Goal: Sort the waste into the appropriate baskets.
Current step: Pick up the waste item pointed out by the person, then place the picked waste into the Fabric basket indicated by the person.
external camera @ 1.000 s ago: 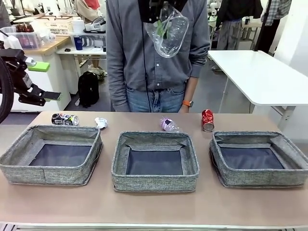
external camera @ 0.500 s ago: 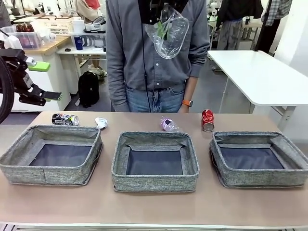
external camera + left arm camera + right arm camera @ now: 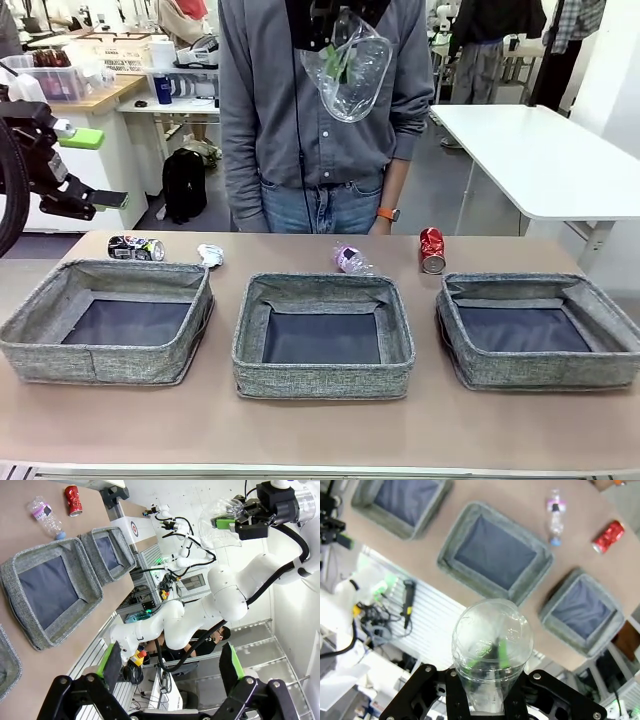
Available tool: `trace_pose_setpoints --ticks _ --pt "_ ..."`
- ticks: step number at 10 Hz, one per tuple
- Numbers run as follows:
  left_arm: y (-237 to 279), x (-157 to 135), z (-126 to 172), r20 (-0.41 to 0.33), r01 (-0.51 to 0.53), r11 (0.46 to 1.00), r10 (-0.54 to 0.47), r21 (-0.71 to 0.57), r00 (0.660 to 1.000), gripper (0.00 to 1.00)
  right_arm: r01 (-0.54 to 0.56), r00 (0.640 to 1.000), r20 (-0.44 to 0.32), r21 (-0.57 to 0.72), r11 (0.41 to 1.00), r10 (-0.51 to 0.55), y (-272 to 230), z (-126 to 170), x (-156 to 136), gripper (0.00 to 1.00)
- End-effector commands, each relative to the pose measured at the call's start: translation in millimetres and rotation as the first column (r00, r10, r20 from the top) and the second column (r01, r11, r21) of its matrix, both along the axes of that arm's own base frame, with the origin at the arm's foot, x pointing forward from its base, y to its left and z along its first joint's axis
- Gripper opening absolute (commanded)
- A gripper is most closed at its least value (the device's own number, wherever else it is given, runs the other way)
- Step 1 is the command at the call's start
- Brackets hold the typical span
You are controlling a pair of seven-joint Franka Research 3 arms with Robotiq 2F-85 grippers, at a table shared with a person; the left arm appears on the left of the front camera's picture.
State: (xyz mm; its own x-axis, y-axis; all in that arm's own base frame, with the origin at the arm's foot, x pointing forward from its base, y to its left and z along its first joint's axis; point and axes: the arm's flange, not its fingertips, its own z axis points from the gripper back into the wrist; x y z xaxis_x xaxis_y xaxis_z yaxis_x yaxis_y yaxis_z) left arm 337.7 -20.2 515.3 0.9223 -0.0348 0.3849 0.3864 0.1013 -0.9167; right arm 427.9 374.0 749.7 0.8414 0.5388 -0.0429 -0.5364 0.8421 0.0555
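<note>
A: What has the right end effector (image 3: 491, 655) got?
B: It is clenched on a crushed clear plastic cup — in its own wrist view the green pads show through the plastic, with the bench (image 3: 320, 430) and all three baskets far beyond. In the front view that cup hangs at the top centre of the frame, before the person (image 3: 270, 120) in the grey shirt at the far edge.
A: And the left end effector (image 3: 170, 661)?
B: Released, its fingers spread wide at the bottom of its wrist view. In the front view its arm sits at the far left edge of the frame, off the bench.
A: Where are the baskets?
B: In a row across the lower half of the front view: left basket (image 3: 95, 360), middle basket (image 3: 322, 378), right basket (image 3: 545, 370), apart from one another, dark bases in plain view.
A: The rest of the waste?
B: On the bench, just above the baskets in the frame. The dark printed can (image 3: 135, 247) lies on its side above the left basket's far wall, the paper wad (image 3: 209, 254) near its upper right corner. The pink-labelled bottle (image 3: 350, 260) lies just above the middle basket's far wall, right of centre — and the red can (image 3: 431, 249) is beside the right basket's upper left corner.
</note>
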Motion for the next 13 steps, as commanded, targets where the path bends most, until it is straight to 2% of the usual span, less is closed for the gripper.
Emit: trace_pose_setpoints --ticks 1,13 --pt "-1.8 -0.4 1.7 0.02 0.001 1.0 -0.001 -0.022 1.0 1.0 0.003 1.0 0.012 0.004 1.0 -0.003 -0.8 2.9 -1.6 0.04" --pt "-1.8 -0.4 1.7 0.02 0.001 1.0 -0.001 -0.022 1.0 1.0 0.003 1.0 0.012 0.004 1.0 -0.003 -0.8 2.9 -1.6 0.04"
